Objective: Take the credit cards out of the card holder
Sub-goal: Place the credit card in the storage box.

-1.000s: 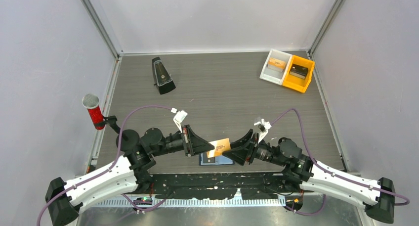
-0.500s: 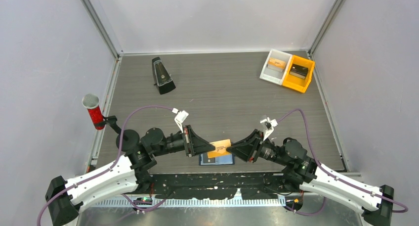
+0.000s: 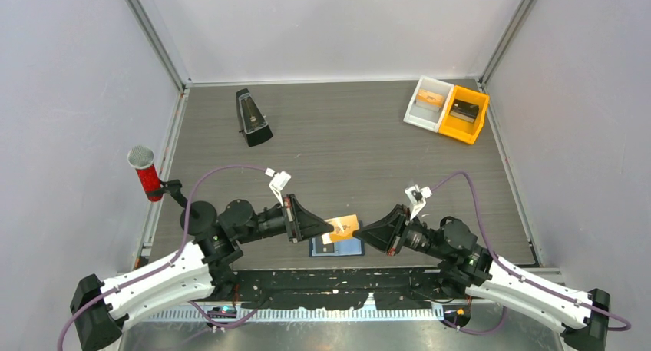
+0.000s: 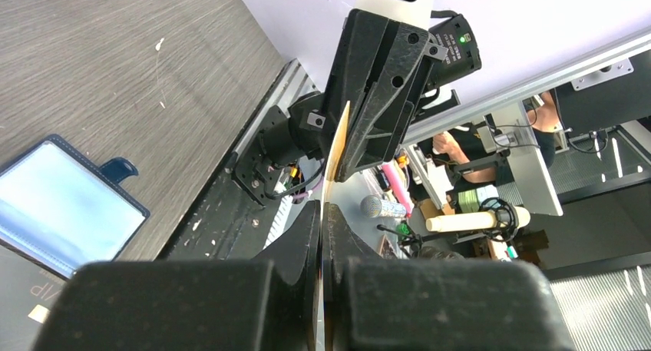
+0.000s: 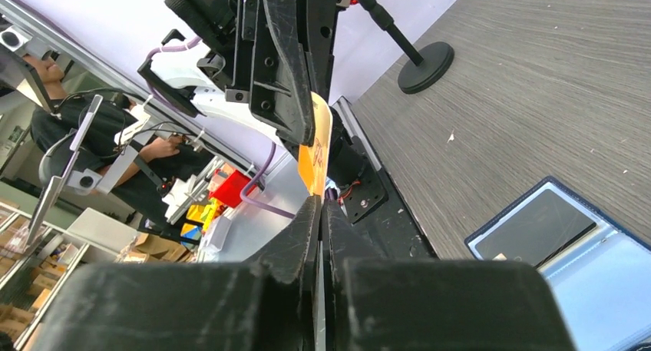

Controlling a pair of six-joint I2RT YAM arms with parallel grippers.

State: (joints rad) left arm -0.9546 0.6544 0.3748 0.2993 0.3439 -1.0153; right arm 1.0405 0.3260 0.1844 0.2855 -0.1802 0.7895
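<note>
The orange-yellow credit card [image 3: 343, 226] hangs in the air between my two grippers, high above the card holder [image 3: 342, 249]. My left gripper [image 3: 332, 227] is shut on the card's left end. My right gripper [image 3: 362, 233] is shut on its right edge. The left wrist view shows the card edge-on [image 4: 338, 147], running from my left gripper [image 4: 322, 213] toward the right fingers. The right wrist view shows its orange face [image 5: 315, 147] just beyond my right gripper [image 5: 320, 209]. The navy holder lies open on the table [image 4: 69, 205] [image 5: 568, 251]. I cannot make out a whitish card.
A black metronome [image 3: 251, 117] stands at the back left. A red microphone [image 3: 143, 174] on a stand is at the left edge. White and yellow bins [image 3: 447, 109] sit at the back right, with an orange block [image 3: 430, 99] in the white one.
The right gripper's fingers have narrowed onto the card's right edge, and the right arm has shifted slightly right. The left gripper and card have barely moved.
</note>
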